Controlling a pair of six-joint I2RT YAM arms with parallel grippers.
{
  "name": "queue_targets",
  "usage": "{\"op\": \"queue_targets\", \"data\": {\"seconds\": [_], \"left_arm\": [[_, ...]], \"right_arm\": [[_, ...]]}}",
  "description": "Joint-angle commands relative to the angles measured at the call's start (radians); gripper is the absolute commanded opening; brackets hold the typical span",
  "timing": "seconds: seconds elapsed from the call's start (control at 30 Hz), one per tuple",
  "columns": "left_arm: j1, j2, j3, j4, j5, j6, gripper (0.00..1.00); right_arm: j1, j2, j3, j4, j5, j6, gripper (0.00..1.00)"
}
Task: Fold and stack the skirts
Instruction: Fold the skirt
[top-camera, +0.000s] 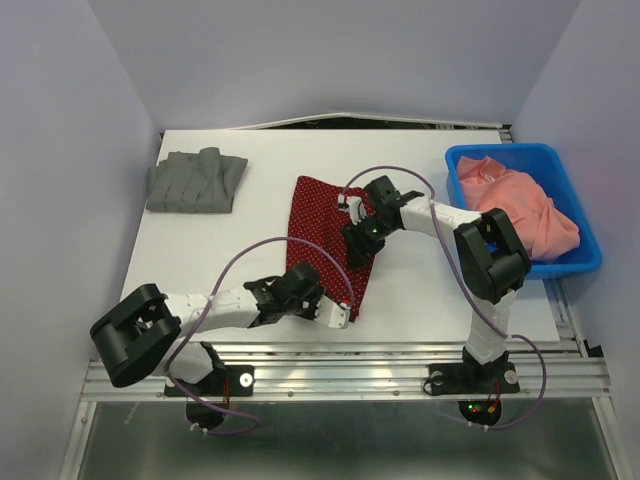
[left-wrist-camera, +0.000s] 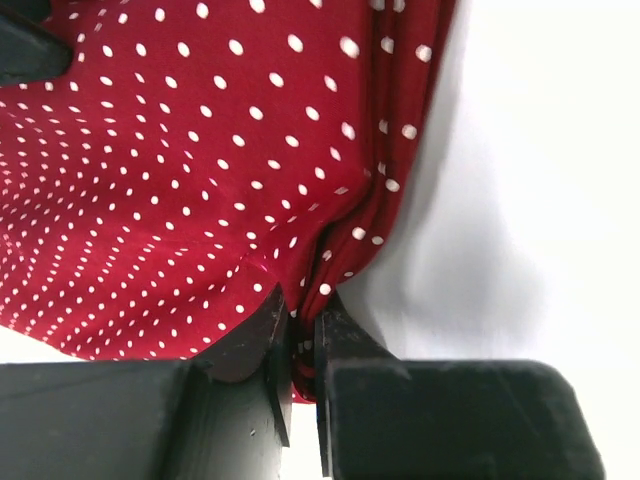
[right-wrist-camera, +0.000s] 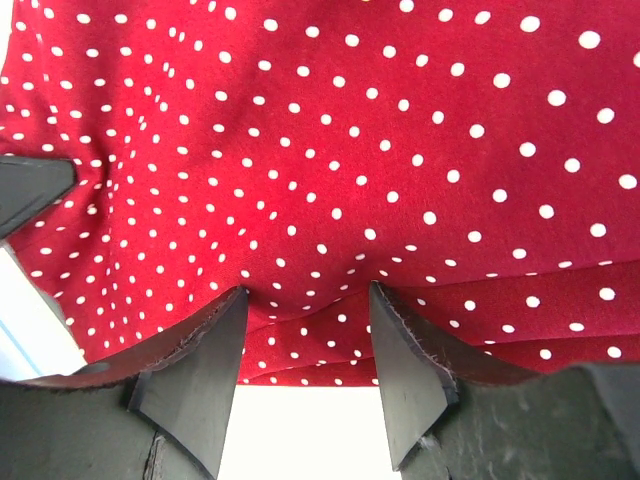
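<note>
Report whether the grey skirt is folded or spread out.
Folded. The grey skirt lies as a compact, layered rectangle with visible pleats, not spread into a flared shape.

White table (top-camera: 190, 270), matte, evenly lit, with only soft shadows. Behind the table, a pale lavender back wall (top-camera: 330, 50). Left of the table, a left wall (top-camera: 60, 150) of the same tint; right of the table, a matching right wall (top-camera: 600, 80). Along the table's far edge, a dark gap (top-camera: 370, 123). At the table's near edge, aluminium rails (top-camera: 340, 372); below those, a grey-green surface (top-camera: 350, 445).
</note>
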Motion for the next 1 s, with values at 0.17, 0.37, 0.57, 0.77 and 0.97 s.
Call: {"op": "queue_targets", "data": {"seconds": [0.17,0.37,0.57,0.77,0.97], "left_arm": [[-0.007,-0.068,0.099,-0.312,0.138,-0.034,0.0],[-0.01,-0.016,0.204,-0.5,0.261,-0.056,0.0],[-0.01,-0.001,0.344,-0.68,0.394,-0.093,0.0],[-0.01,0.03,0.442,-0.812,0.444,-0.099,0.0],[-0.005,0.056,0.519,-0.892,0.507,-0.109,0.0]], "right_arm": [[0.004,-0.058,0.086,-0.067,0.103,-0.048,0.63],[-0.005,-0.037,0.266,-0.057,0.117,-0.057,0.67],[-0.005,0.086,0.373,0.032,0.135,-0.005,0.69],[-0.014,0.238,0.444,0.157,0.253,0.021,0.7],[-0.014,0.338,0.466,0.171,0.176,0.012,0.64]]}}
